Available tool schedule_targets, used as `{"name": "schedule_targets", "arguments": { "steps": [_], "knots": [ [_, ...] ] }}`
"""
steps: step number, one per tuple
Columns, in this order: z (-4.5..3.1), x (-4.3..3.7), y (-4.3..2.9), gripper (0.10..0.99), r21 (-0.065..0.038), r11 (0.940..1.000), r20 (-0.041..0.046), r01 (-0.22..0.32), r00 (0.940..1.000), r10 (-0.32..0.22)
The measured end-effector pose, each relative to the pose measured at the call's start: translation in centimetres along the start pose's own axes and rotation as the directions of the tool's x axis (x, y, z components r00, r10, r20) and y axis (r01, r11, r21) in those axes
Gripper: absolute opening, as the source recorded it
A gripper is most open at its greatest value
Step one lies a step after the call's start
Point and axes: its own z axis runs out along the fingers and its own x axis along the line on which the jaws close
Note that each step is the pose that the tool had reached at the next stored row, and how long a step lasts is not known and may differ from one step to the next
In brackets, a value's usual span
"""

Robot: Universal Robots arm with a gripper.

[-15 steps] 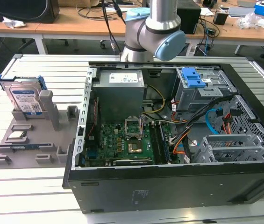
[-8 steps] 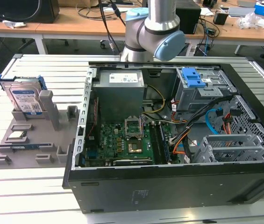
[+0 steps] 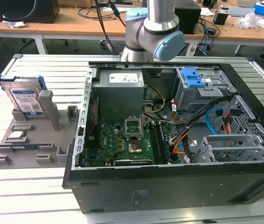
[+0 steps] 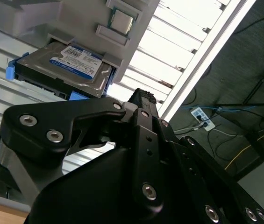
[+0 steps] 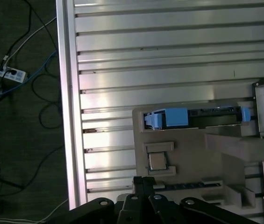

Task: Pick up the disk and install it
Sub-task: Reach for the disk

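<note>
**While the disk waits in its holder, the gripper hangs apart from it**

Although the task calls for a pick-up, the exterior view has the disk [image 3: 26, 100] standing on edge in a grey holder [image 3: 33, 140]. The holder sits on the slatted counter [image 3: 10, 196] at the exterior view's left, beside the open computer case [image 3: 169, 140]. The arm [image 3: 150, 32] rises behind the case, well apart from the disk.

In the second wrist view, the gripper [image 4: 143, 98] points toward the holder. The disk [image 4: 71, 65] lies beyond it, label showing in its blue carrier, and the two do not touch.

In the first wrist view the disk [image 5: 206, 112] is seen edge-on, its long edge running along the counter's slats. A chip pocket [image 5: 157, 161] of the holder lies between it and the gripper [image 5: 145, 182]. The gripper is closed; nothing is seen held in it.
</note>
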Motion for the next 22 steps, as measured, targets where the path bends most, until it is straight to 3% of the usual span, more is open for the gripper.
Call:
{"name": "schedule_targets", "arguments": {
  "steps": [2,6,10,14,22],
  "knots": [
    [0.03,0.0,0.33,0.106,0.003,1.0,-0.0001,0.0,1.0,0.0],
    [0.19,-1.04,0.58,0.106,0.011,0.9999,0.0004,0.0,1.0,0.0],
    [0.55,-2.85,0.88,0.106,0.024,0.9997,-0.0006,0.001,1.0,-0.001],
    [0.79,-4.52,1.5,0.106,0.029,0.9996,-0.0028,0.001,1.0,-0.001],
    [0.82,-4.7,1.7,0.106,0.031,0.9995,-0.0031,0.001,1.0,-0.001]
  ]
}}
